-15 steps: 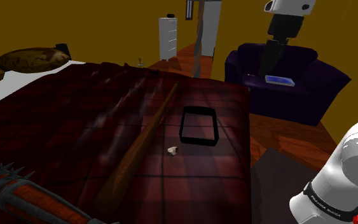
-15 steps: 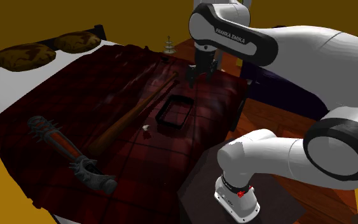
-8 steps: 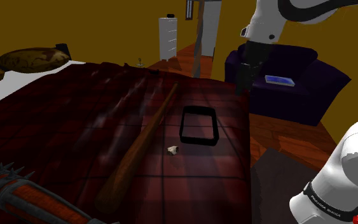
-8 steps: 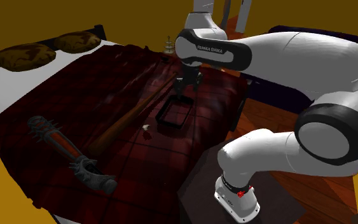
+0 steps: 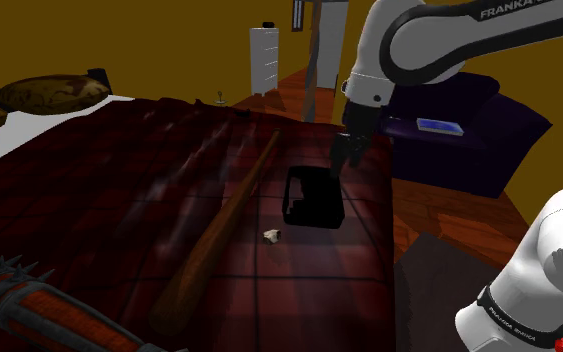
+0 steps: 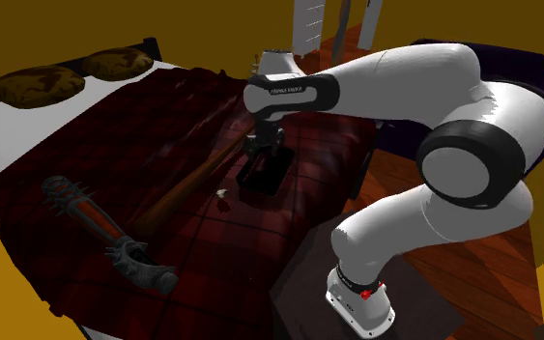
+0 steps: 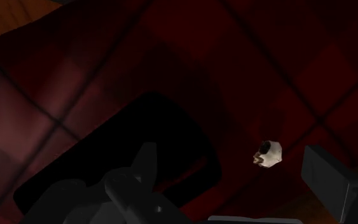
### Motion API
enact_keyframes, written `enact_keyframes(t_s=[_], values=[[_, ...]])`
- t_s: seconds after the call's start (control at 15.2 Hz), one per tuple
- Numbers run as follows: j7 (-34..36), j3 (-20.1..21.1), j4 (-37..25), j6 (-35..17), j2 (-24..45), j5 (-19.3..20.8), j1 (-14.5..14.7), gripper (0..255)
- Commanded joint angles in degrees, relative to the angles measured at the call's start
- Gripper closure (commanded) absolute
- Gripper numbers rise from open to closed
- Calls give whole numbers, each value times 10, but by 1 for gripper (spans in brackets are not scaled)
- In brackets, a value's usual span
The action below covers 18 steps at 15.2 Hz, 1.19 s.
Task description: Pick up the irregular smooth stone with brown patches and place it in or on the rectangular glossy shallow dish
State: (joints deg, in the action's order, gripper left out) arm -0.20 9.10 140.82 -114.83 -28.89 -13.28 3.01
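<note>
Gripper (image 5: pixel 336 163) hangs over the black dish (image 5: pixel 312 222), fingers (image 7: pixel 327 175) spread wide, holding nothing. Pale brown-patched stone (image 5: pixel 272 236) lies on the plaid bed (image 5: pixel 119 190) just beside the dish, on the side toward the bat.

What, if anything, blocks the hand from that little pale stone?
Probably reachable, yes: the stone lies uncovered on the red cover, apart from the dish and bat; the hand hangs over the dish.

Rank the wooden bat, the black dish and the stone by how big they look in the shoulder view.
Largest: wooden bat, spanning much of the bedspread.
Middle: black dish.
Smallest: stone, by far.
</note>
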Motion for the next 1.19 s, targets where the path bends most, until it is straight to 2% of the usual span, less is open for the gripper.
enact_keyframes(t_s=[0.0,0.46,0.92,1.12], values=[[5,11,5,-42,35,-13,7,0],[17,42,-21,-162,175,-43,25,0],[30,65,-85,-258,328,-56,44,0],[31,67,-85,-276,346,-56,47,0]])
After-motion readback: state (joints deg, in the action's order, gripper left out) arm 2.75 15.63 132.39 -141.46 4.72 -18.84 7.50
